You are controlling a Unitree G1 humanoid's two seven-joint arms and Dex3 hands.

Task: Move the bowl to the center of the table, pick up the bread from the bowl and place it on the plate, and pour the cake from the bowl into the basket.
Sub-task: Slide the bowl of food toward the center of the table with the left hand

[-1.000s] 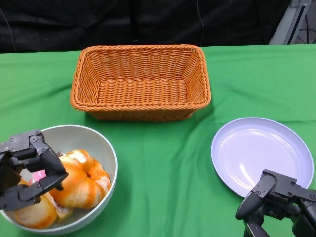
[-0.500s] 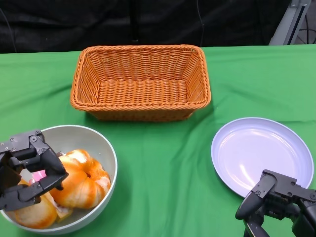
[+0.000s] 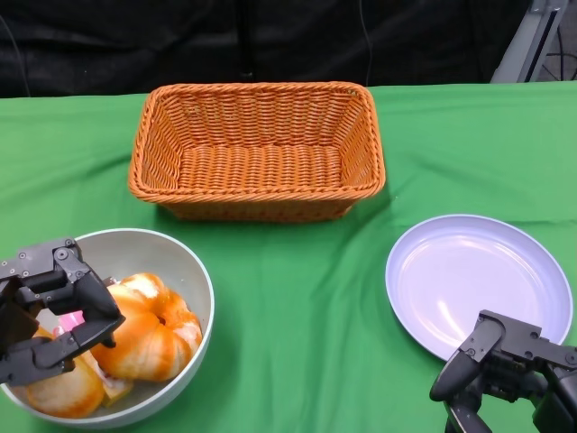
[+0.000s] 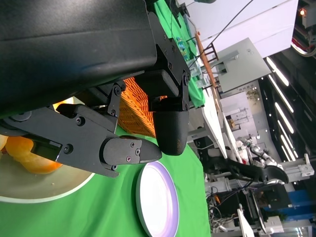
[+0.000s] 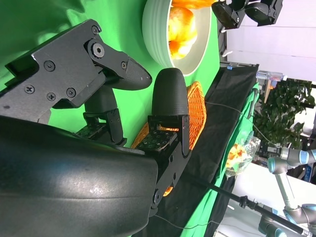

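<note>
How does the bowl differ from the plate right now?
The bowl is deep, grey-white and holds orange bread; the plate is shallow, pale lavender and holds nothing. The bowl sits at the table's near left with the left hand over its rim; the plate lies near right, the right hand beside it. Both are round.

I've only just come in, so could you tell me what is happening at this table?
A humanoid robot is at a green-clothed table. Its left hand is over the left side of a pale grey bowl holding orange-glazed bread, at the table's near left. The right hand hovers closed, holding nothing, by the near edge of an empty lilac plate. The orange wicker basket behind is empty.
</note>
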